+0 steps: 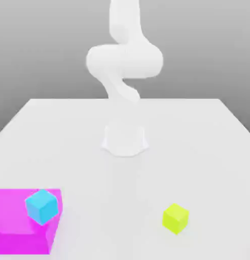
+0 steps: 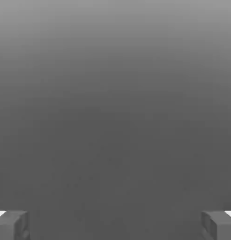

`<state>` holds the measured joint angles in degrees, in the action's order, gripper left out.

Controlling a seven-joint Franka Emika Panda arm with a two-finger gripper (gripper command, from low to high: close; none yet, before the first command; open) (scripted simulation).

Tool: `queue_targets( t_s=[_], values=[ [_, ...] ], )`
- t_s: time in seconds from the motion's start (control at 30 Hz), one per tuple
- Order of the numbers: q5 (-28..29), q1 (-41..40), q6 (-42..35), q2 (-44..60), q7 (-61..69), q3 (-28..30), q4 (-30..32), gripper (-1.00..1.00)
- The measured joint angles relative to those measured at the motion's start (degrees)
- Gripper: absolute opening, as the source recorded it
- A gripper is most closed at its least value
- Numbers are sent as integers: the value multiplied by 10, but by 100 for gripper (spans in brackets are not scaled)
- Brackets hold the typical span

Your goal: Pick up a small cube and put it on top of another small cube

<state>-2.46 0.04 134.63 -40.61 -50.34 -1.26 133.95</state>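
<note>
Lime cube (image 1: 175,218): smooth, matt, plastic-looking, plain faces. Cyan cube (image 1: 42,206): same smooth plastic look, no gloss. Magenta block (image 1: 26,218): flat, matt, plastic-like, even surface. Tabletop (image 1: 198,167): smooth, pale, faint soft sheen below the arm base; material unclear. Arm (image 1: 125,61): smooth white shell, plastic-looking. End effector (image 2: 115,226): fingertips dark grey, matt, slightly uneven on inner faces; metal or plastic, can't tell.
</note>
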Motion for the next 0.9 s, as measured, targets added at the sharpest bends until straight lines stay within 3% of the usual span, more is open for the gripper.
queue_targets(
  t_s=[0.27,0.47,0.67,0.9],
  values=[
    [-57,-1,91,168,-163,-63,70,0],
    [-56,-2,161,292,-313,-118,122,0],
    [17,17,232,420,-515,-141,175,0],
    [128,86,332,566,-667,-65,181,0]
  ],
)
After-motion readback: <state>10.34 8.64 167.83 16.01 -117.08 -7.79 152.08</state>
